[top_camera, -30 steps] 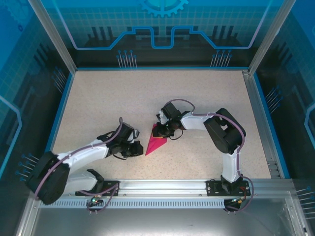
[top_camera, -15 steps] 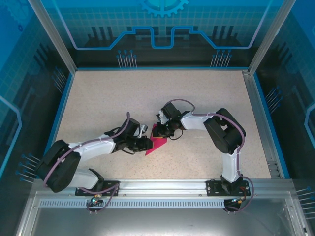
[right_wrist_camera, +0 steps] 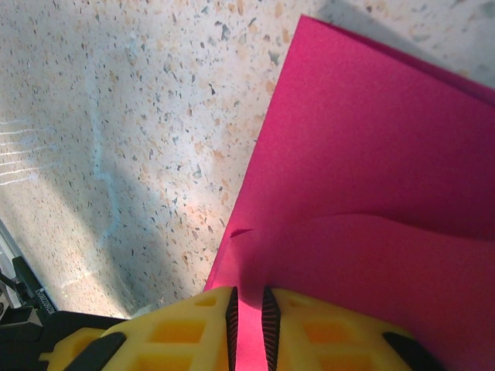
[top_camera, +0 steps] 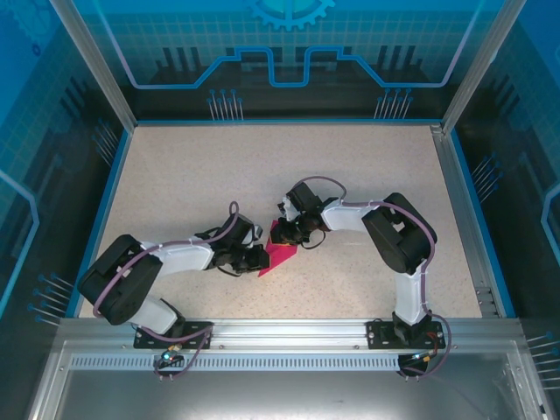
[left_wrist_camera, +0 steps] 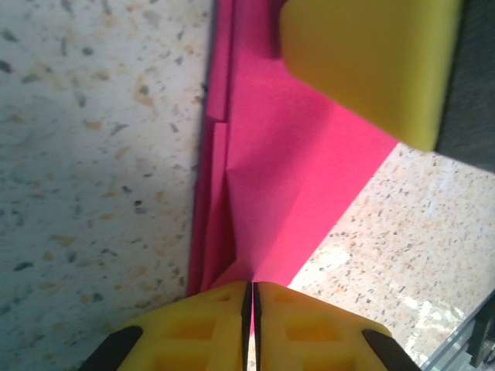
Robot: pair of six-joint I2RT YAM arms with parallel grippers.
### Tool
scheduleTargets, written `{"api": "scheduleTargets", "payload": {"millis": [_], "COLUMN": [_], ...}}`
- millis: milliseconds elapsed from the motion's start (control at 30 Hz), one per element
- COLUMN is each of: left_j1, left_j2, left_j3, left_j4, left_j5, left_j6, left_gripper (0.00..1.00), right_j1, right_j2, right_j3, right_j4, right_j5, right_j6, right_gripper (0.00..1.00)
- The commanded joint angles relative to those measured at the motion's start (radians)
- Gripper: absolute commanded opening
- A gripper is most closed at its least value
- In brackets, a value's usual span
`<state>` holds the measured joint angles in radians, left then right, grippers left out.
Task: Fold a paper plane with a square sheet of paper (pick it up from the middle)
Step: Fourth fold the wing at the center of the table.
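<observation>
1. Two arms meet near the middle of the table (top_camera: 175, 175) in the top view, a bit toward 6 o'clock. The pink paper (top_camera: 282, 253) lies flat between them, already folded into a narrow wedge with its tip pointing to about 7 o'clock. We see the left gripper (top_camera: 260, 259) on its 8 o'clock side and the right gripper (top_camera: 295, 234) on its 1 o'clock end. We can't tell the jaws from up here.

2. Left wrist view: the left gripper (left_wrist_camera: 250, 290) is pressing on the pink paper (left_wrist_camera: 286, 178), its yellow fingers (left_wrist_camera: 201, 325) pressed nearly together at 6 o'clock over the paper's narrow end. Layered folds run up toward 12 o'clock along the paper's left edge. At 1 o'clock we see a yellow finger (left_wrist_camera: 363, 62) of the other gripper sitting on the paper. Speckled table (left_wrist_camera: 93, 154) fills the 9 o'clock side.

3. Right wrist view: the right gripper (right_wrist_camera: 247, 301) is pinched on the pink paper (right_wrist_camera: 371, 170), with a thin fold of it caught between the fingers (right_wrist_camera: 178, 332) at 6 o'clock. The paper spreads toward 2 o'clock, and bare table (right_wrist_camera: 139, 116) sits at 10 o'clock.
</observation>
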<state>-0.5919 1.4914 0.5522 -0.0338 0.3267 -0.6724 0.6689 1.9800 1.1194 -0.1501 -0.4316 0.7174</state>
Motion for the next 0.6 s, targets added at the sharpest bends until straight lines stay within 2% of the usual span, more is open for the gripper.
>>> {"api": "scheduleTargets", "payload": {"millis": [0,200,567], "left_j1": [-0.004,-0.005,-0.004], "left_j2": [0.018,0.03,-0.049], "left_j3": [-0.044,-0.07,-0.116], "left_j4": [-0.062,-0.116,-0.143], "left_j5": [-0.039,-0.075,-0.045], "left_j6": [0.025,0.022,0.008], "left_gripper": [0.14,0.12,0.12], "right_j1": [0.006,0.005,0.006], "right_j2": [0.08,0.086,0.095], "right_j3": [-0.022,-0.02,-0.027], "right_j4": [-0.089,-0.09,-0.087], "right_j5": [0.127,0.125,0.132], "right_j6": [-0.013,-0.012,-0.01], "right_gripper": [0.21,0.21,0.2]}}
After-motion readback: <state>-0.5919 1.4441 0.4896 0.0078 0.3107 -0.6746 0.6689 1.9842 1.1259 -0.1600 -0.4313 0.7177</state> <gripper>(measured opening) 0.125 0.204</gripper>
